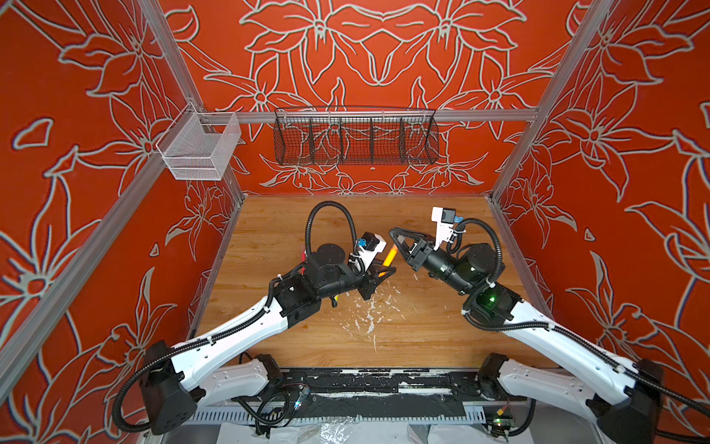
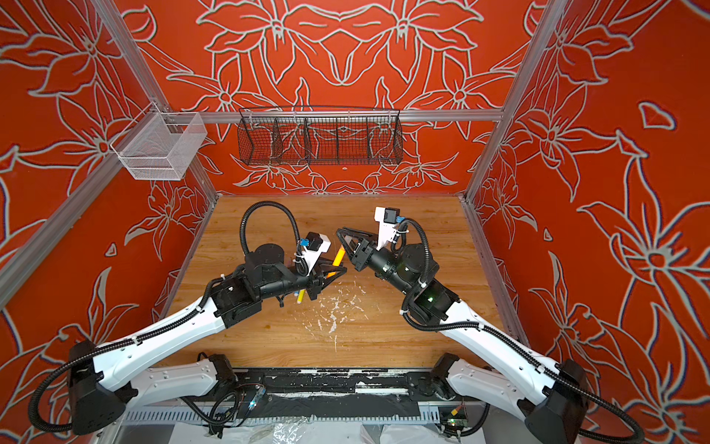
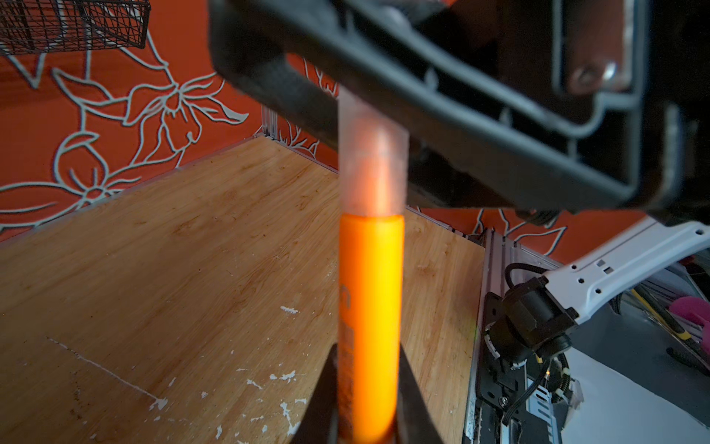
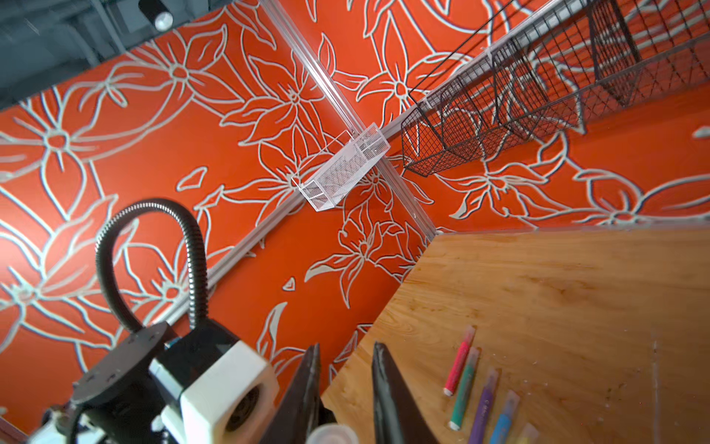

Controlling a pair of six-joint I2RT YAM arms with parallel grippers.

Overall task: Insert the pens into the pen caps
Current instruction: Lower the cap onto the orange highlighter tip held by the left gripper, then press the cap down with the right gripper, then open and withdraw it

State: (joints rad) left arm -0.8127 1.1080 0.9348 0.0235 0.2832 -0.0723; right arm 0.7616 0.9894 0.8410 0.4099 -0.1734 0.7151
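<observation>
My left gripper (image 3: 367,353) is clamped on the orange pen (image 3: 370,276). My right gripper (image 4: 345,350) pinches the clear cap (image 3: 372,165) over its tip.

In the left wrist view the orange pen (image 3: 370,307) is blurred, its print unreadable, its lower end and the left end effector (image 3: 368,353) clamped on it cut off by the picture's edge. The tip of the clear cap (image 3: 372,165) on it goes out of sight behind a finger (image 3: 292,88) of the right end effector (image 1: 395,236). In the right wrist view the cap (image 4: 332,433) is only a blurred disc cropped at the edge, and the purple pen (image 4: 483,403), blue pen (image 4: 505,419) and yellow pen (image 4: 527,434) are cut off there too. In both top views the left arm (image 1: 238,334) hides most of the pens (image 2: 301,296) on the bench (image 1: 403,334); whether those are capped is too small to tell.
</observation>
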